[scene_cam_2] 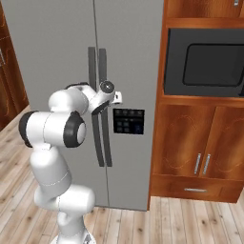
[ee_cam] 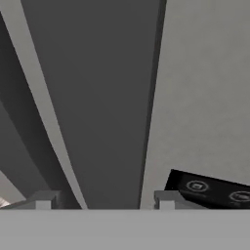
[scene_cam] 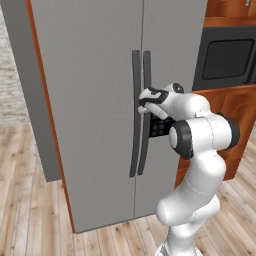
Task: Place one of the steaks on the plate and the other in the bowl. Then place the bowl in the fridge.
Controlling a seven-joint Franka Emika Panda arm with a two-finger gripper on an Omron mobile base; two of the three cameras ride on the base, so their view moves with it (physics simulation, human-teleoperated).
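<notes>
the grey fridge point(scene_cam: 95, 100) stands tall with both doors shut, its orange-red door edge point(scene_cam: 49, 115) running down the left side in the left base view. two long dark vertical handles point(scene_cam: 141, 110) sit side by side at the seam where the doors meet, and a small dark control panel point(scene_cam_2: 128, 120) is set in the right-hand door just beside them. the white arm reaches forward so that the pincer point(scene_cam: 142, 106) is right at the handles, about halfway up their length. in the hand view one dark handle point(ee_cam: 102, 107) fills the space between the two finger tips point(ee_cam: 166, 199), one tip on each side of it; the jaws stand partly apart, and i cannot tell whether they are pressing on the handle or just around it. to the right of the fridge are brown wooden cabinets point(scene_cam_2: 200, 143) with a black microwave point(scene_cam_2: 205, 62) built in above them. the floor point(scene_cam: 30, 210) is pale wood planking.
</notes>
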